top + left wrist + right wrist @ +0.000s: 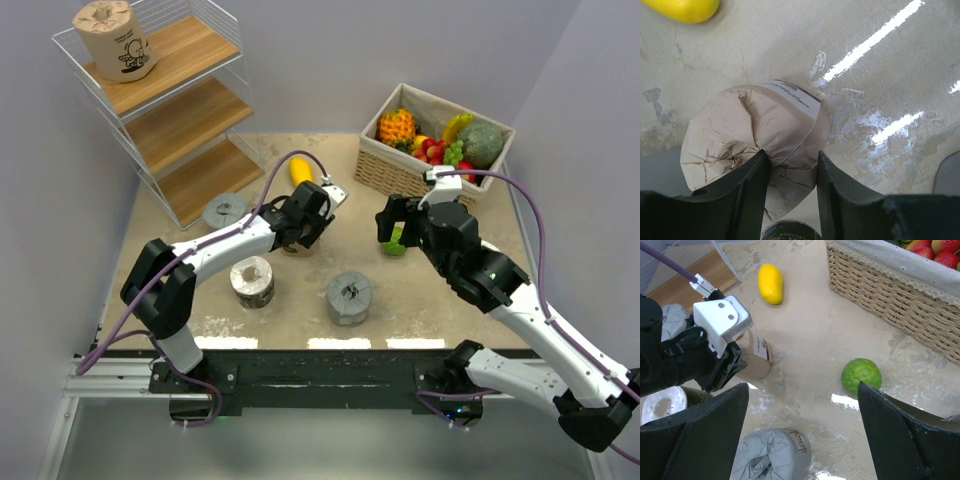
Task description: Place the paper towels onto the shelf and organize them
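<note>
1. The left hand [792, 159] is clenched on the tan roll [750, 132]; its crumpled wrapping is pinched between the two fingers.
2. That roll is seen standing on the desk [880, 60], close to the yellow mango [685, 9].
3. The right hand [801, 387] is held wide apart, with nothing grasped, high above the desk.
4. A printed roll [115, 40] is seen on the top board of the shelf [185, 115].
5. A pale grey roll [225, 210], a cream roll [252, 282] and a dark grey roll [350, 297] are left on the desk.
</note>
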Available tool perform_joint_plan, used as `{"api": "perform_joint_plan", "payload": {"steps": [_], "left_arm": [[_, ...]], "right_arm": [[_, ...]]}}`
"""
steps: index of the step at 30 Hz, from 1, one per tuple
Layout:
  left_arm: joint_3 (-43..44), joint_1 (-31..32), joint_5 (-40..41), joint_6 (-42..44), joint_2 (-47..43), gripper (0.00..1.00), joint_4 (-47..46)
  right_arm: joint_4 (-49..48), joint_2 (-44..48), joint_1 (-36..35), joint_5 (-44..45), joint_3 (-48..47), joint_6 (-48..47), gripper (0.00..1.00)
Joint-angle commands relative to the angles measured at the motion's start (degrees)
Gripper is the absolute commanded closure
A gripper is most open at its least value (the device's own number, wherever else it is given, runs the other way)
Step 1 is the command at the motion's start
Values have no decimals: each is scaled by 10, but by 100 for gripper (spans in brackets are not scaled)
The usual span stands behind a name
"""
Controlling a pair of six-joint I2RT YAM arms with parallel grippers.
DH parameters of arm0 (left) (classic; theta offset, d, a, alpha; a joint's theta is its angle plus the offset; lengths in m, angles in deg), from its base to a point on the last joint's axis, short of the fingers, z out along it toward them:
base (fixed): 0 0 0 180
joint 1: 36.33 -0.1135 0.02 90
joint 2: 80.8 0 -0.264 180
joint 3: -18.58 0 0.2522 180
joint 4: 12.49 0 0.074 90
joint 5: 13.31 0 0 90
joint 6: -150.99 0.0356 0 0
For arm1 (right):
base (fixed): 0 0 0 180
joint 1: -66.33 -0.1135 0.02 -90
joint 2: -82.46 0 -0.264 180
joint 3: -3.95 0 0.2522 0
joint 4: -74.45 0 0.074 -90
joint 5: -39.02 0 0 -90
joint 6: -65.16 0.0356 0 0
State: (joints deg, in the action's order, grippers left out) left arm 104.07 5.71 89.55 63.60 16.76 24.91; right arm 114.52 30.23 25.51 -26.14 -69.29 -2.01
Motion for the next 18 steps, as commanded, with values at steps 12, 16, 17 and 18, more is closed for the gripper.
{"api": "perform_joint_plan", "payload": {"steps": [12, 16, 17, 18], "left_arm": [[104, -1, 94, 14, -134, 63, 110], [178, -1, 129, 47, -156, 63, 125], [191, -1, 132, 55, -157, 63, 127], [201, 0, 136, 63, -161, 63, 126]], "right_arm": [[-13, -30, -1, 1, -40, -18, 6], [1, -34, -1, 2, -52, -19, 7], [2, -35, -1, 3, -57, -19, 7], [4, -35, -1, 2, -61, -20, 7]]}}
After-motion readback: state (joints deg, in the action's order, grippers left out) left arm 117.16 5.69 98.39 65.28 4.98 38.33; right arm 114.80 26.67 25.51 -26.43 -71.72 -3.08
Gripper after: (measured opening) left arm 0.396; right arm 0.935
